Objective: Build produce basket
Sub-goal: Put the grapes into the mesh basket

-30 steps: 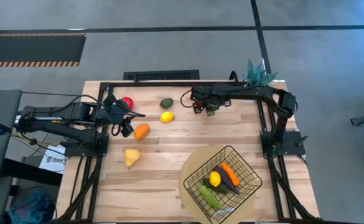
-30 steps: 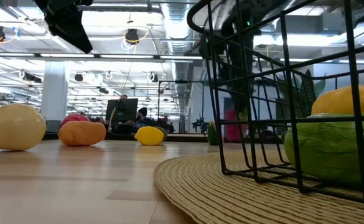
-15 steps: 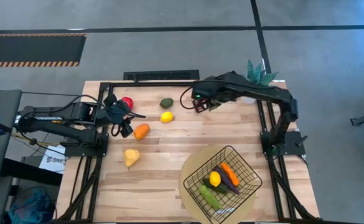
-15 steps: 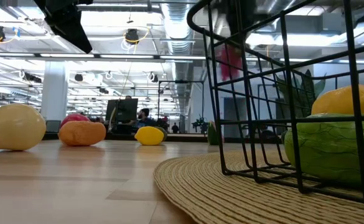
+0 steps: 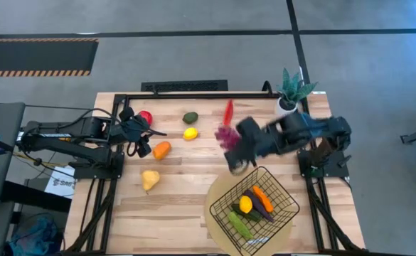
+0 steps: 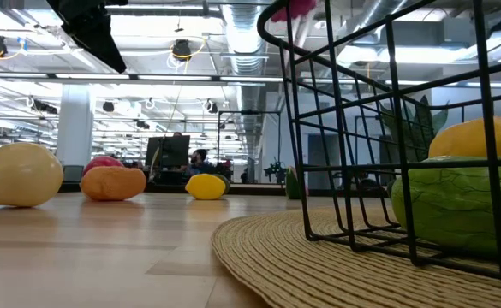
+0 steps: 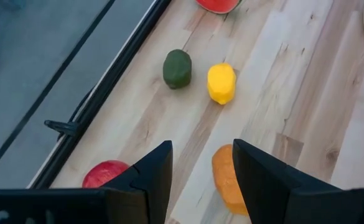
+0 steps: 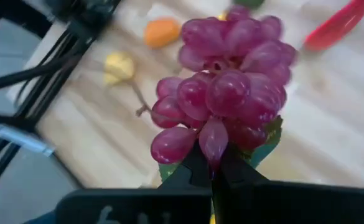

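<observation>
A: What is held, and where?

B: A bunch of purple toy grapes is pinched at its leafy stem by the right gripper, whose fingers are pressed together on it. In the high view the bunch is carried above the table, at about eleven o'clock from the black wire-mesh basket, which sits on a round woven tan mat and already holds a yellow lemon and other produce.

A: And the left gripper?

B: It is held partly spread, with nothing between the fingers, above an orange toy fruit at the table's nine o'clock side.

A: What could go wrong?

B: Only the thin stem is gripped, so the bunch could swing and slip out in transit. If it is released short of the rim, it could be caught on the flared wire or dropped onto the mat.

A: The surface and the room?

B: A pale wooden plank tabletop is seen, framed by black rails, with a small potted green plant at one o'clock. Beyond it, a large hall with ceiling lamps and ducts is shown.
</observation>
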{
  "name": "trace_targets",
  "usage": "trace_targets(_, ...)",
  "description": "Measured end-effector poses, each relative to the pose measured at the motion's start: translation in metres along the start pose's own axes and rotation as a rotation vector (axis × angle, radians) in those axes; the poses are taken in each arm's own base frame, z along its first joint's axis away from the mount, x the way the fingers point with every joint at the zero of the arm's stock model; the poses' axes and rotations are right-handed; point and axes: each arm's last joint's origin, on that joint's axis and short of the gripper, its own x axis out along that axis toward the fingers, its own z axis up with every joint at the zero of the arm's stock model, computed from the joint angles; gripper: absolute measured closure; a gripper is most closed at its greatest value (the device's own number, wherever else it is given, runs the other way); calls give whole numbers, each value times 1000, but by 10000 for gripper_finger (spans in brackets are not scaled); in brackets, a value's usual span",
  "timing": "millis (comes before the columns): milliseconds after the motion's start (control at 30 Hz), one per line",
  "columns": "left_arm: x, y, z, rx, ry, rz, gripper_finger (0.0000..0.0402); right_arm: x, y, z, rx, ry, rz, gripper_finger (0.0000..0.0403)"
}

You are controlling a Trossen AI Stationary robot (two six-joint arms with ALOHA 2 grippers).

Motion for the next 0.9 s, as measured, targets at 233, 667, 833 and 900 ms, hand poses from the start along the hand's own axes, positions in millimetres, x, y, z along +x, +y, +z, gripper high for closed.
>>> trace_targets(233,0,0,0,-33,4,-14,246,-13,19,-62,47,90,41,403)
trace_targets(667,0,-1,0,-131,15,-46,246,25,1,-193,222,254,-287,403)
trace_targets(833,0,-1,0,-160,16,-46,246,43,-10,-210,261,221,-362,403)
trace_targets(900,0,-1,0,-161,16,-46,246,50,-12,-211,264,215,-375,403)
